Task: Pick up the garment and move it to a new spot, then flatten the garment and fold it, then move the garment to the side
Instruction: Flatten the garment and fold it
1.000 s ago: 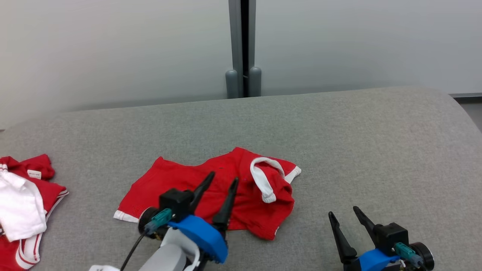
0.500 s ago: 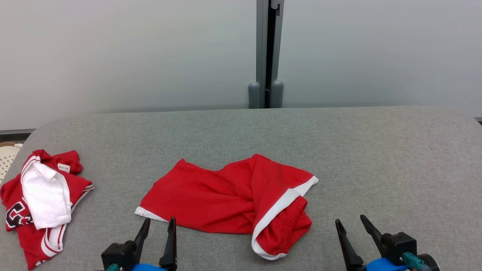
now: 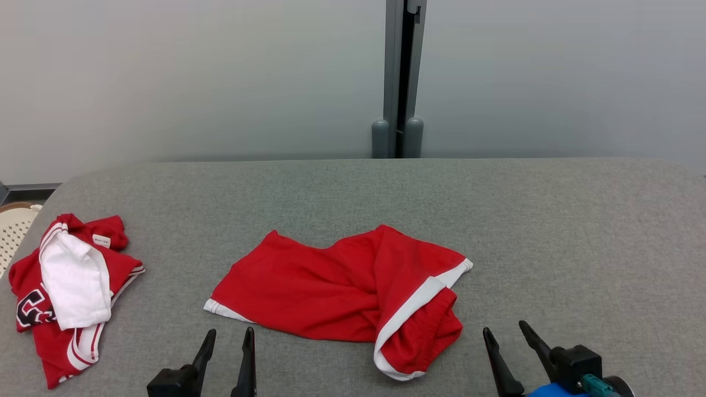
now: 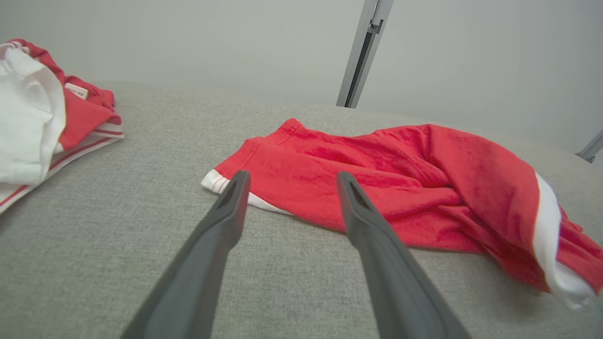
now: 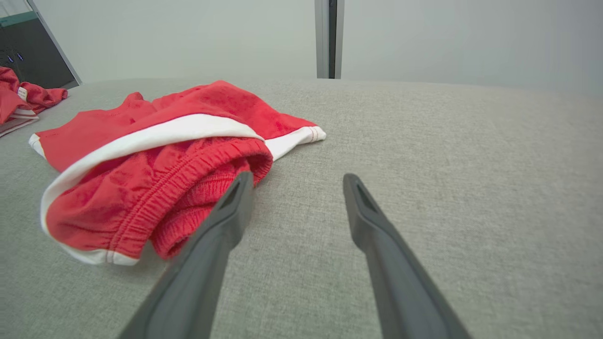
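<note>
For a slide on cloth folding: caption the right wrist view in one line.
Open right tool poised beside crumpled, white-trimmed red shorts on a grey fabric surface.

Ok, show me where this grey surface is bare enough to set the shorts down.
Widest bare patch: the grey surface right of the red shorts, out to its right edge. Also bare: the strip behind the shorts. Narrower: between shorts and clothes pile. Crowded: the left end.

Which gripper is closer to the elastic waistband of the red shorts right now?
Right. The right gripper sits just right of the waistband; the left gripper is by the opposite hem.
</note>
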Motion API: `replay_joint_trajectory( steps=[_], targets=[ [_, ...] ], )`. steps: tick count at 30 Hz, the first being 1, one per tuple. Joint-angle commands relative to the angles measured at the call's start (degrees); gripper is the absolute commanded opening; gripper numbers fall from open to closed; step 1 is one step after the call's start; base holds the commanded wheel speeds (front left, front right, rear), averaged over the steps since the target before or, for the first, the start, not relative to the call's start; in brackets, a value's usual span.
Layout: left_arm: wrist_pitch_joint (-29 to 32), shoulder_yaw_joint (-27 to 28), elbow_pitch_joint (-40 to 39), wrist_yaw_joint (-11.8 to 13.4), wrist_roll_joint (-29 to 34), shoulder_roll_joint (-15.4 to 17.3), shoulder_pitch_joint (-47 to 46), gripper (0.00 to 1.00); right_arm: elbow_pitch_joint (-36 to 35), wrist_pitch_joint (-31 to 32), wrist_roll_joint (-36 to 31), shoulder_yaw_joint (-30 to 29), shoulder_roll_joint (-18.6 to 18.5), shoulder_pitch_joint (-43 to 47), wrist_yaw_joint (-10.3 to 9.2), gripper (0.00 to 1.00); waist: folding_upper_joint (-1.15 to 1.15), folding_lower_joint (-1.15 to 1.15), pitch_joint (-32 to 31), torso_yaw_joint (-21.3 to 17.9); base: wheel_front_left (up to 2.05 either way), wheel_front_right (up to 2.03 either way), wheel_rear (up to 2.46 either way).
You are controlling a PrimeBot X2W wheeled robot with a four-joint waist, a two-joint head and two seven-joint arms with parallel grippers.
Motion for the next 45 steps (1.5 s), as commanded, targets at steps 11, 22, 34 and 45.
replay_joint_trajectory(
  steps=[11, 22, 34, 45],
  targets=[
    [-0.2, -1.4, 0.9, -0.5, -0.6, -0.2, -0.5, 1.0, -1.8, 0.0, 7.1, 5.8, -0.1, -3.7, -0.02, 1.0, 0.0, 0.0, 1.5, 1.3, 0.0, 0.0, 0.0],
    [-0.2, -3.8, 0.9, -0.5, -0.8, -0.2, -2.7, 1.0, 7.2, -0.1, 4.5, -0.9, -0.1, -13.3, -0.01, 1.0, 0.0, 0.0, 5.0, 4.2, 0.0, 0.0, 0.0],
    [-0.2, -6.6, 0.4, -0.5, -1.3, -0.2, -7.1, 1.0, 25.5, -0.1, 4.1, -7.2, -0.1, -26.4, -0.01, 1.0, 0.0, 0.0, 12.4, 8.5, 0.0, 0.0, 0.0],
    [-0.2, -6.2, 0.5, -0.5, -1.5, -0.2, -8.7, 1.0, 30.6, 0.0, 6.2, -8.6, 0.1, -29.8, 0.0, 0.0, 0.0, 0.0, 13.7, 9.7, 0.0, 0.0, 0.0]
  ],
)
